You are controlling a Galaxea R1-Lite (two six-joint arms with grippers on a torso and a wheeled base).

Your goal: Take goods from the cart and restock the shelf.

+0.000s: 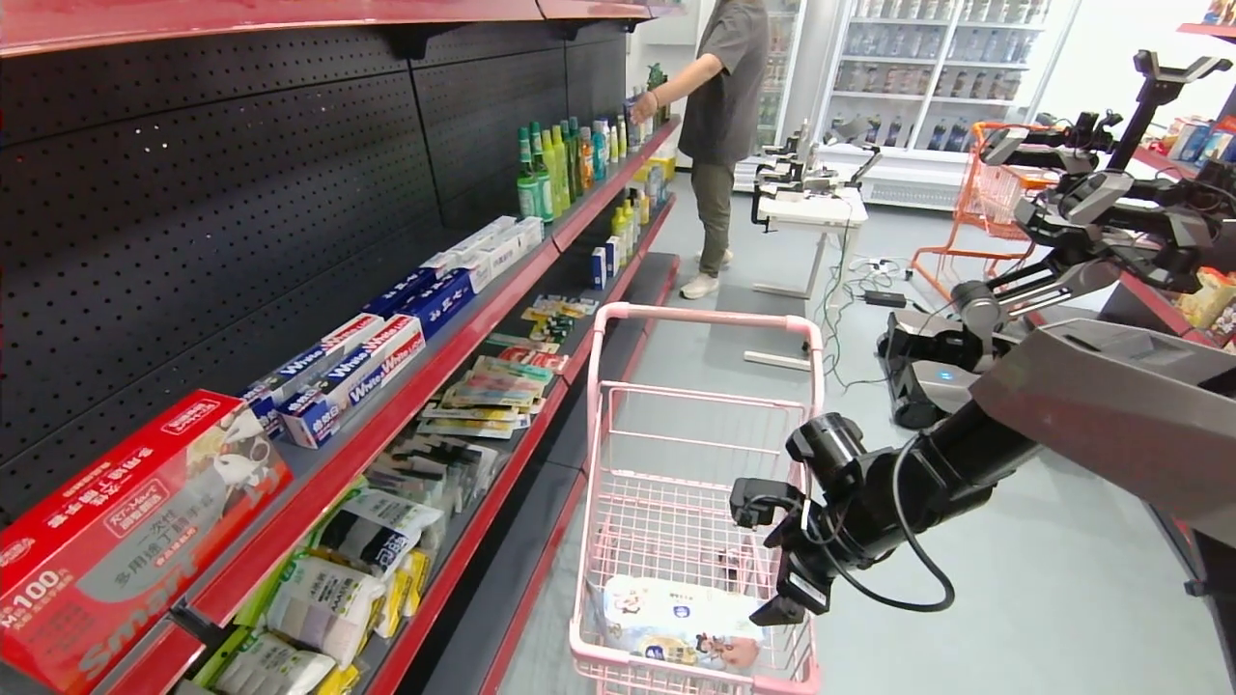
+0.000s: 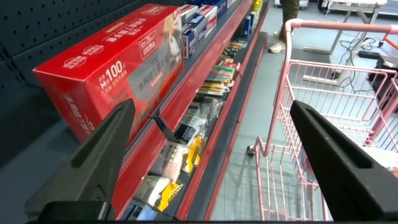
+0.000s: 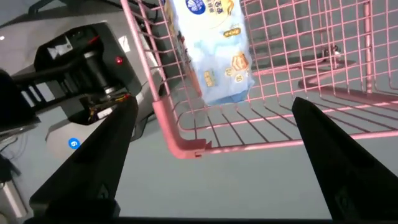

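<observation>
The right tool (image 1: pixel 760 560) is open, jaws spread wide, over the pink cart's (image 1: pixel 705 317) near right rim. Just below it, a pale blue goods pack (image 1: pixel 666 618) lies on the cart floor. The left tool (image 2: pixel 211 106) is open. Ahead of it, a red box (image 2: pixel 112 68) stands on the shelf (image 2: pixel 186 87).

Before me a pale-blue soft pack (image 1: pixel 676 623) lies flat in the pink wire cart (image 1: pixel 710 317) (its near end), beside the red shelf (image 1: pixel 406 401).
</observation>
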